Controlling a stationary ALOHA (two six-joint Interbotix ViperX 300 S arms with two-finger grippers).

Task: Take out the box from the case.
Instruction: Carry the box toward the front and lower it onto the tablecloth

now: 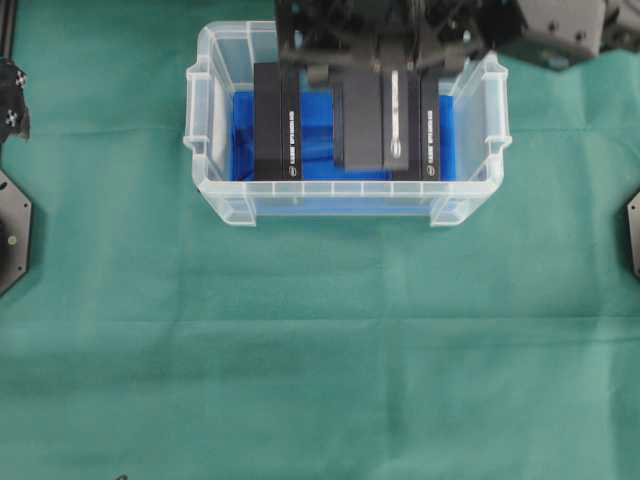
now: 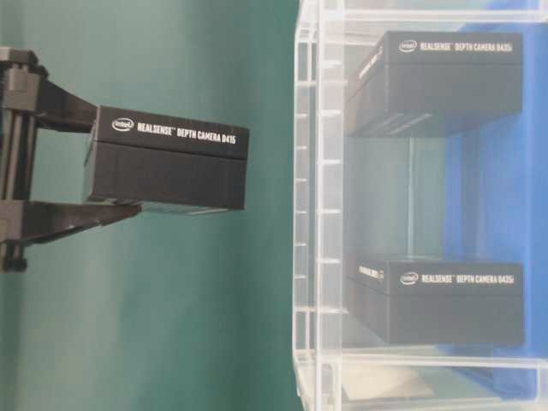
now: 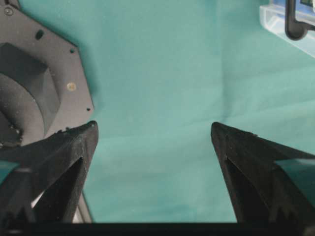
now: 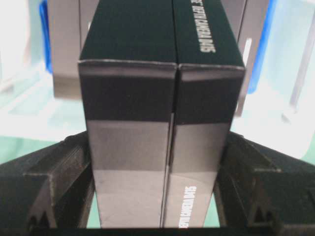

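The case (image 1: 340,188) is a clear plastic bin with a blue sheet (image 1: 318,130) on its bottom, standing at the back middle of the green cloth. My right gripper (image 1: 370,70) reaches in from the far side and is shut on a black box (image 1: 362,125). In the table-level view this box (image 2: 171,167) hangs clear outside the case's rim (image 2: 312,214). The right wrist view shows the box (image 4: 152,49) clamped between both fingers of the gripper (image 4: 157,147). Two more black boxes (image 1: 275,120) (image 1: 430,130) stay inside. My left gripper (image 3: 155,132) is open over bare cloth.
Green cloth (image 1: 320,350) covers the whole table. Black arm bases sit at the left edge (image 1: 10,230) and right edge (image 1: 632,235). In the left wrist view an arm base (image 3: 29,83) lies at the left and the case's corner (image 3: 280,19) at the top right.
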